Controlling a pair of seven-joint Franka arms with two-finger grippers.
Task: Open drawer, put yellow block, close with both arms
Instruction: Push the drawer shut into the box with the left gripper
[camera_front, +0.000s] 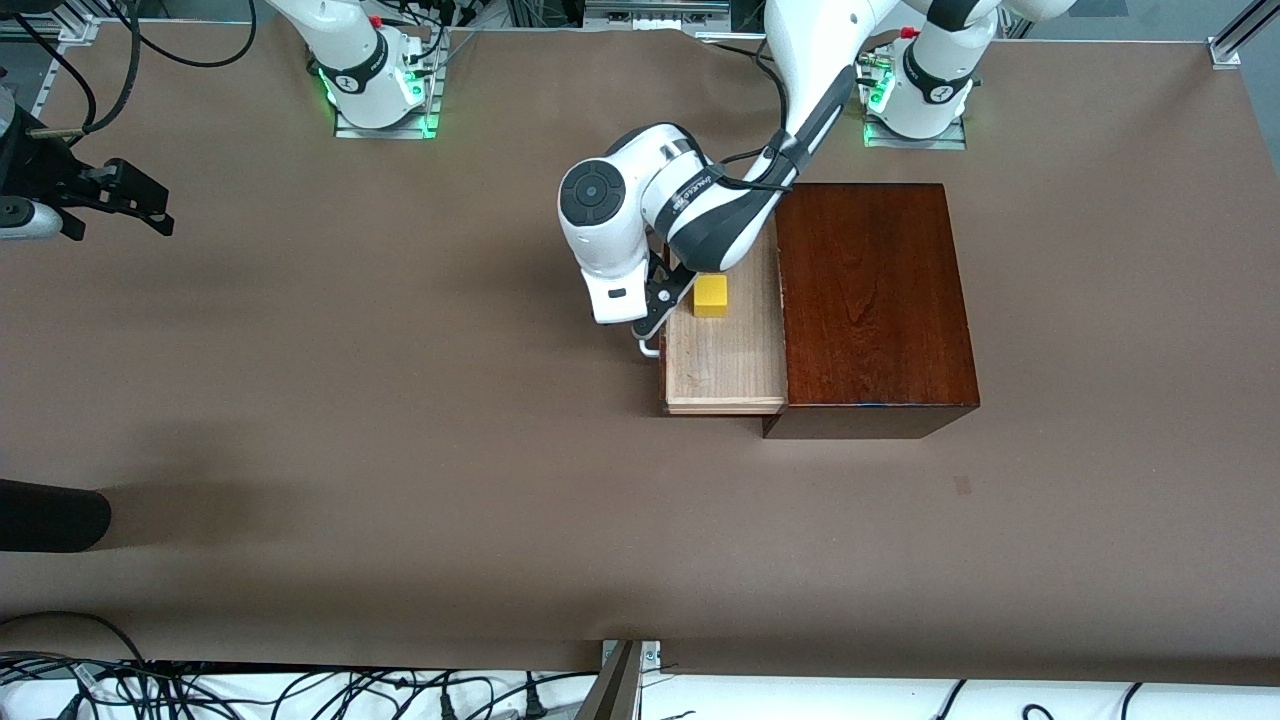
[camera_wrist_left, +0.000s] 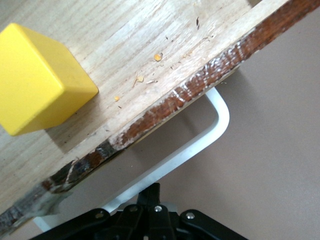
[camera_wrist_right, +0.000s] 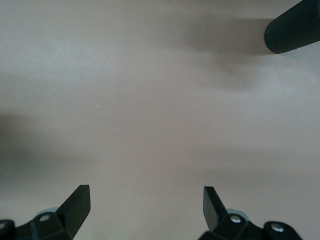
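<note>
The drawer (camera_front: 725, 365) stands pulled out of the mahogany box (camera_front: 870, 300) toward the right arm's end of the table. The yellow block (camera_front: 711, 296) sits in its pale tray, and shows in the left wrist view (camera_wrist_left: 40, 80). My left gripper (camera_front: 652, 325) is at the drawer's front. Its fingers are shut together, with their tip (camera_wrist_left: 155, 192) against the white bar handle (camera_wrist_left: 200, 142), not around it. My right gripper (camera_front: 130, 195) waits open and empty over bare table at the right arm's end, and shows in the right wrist view (camera_wrist_right: 146, 197).
A black cylinder (camera_front: 50, 515) pokes in at the table's edge at the right arm's end, nearer the front camera; it also shows in the right wrist view (camera_wrist_right: 292, 27). Brown tabletop (camera_front: 400, 420) surrounds the box. Cables lie along the front edge.
</note>
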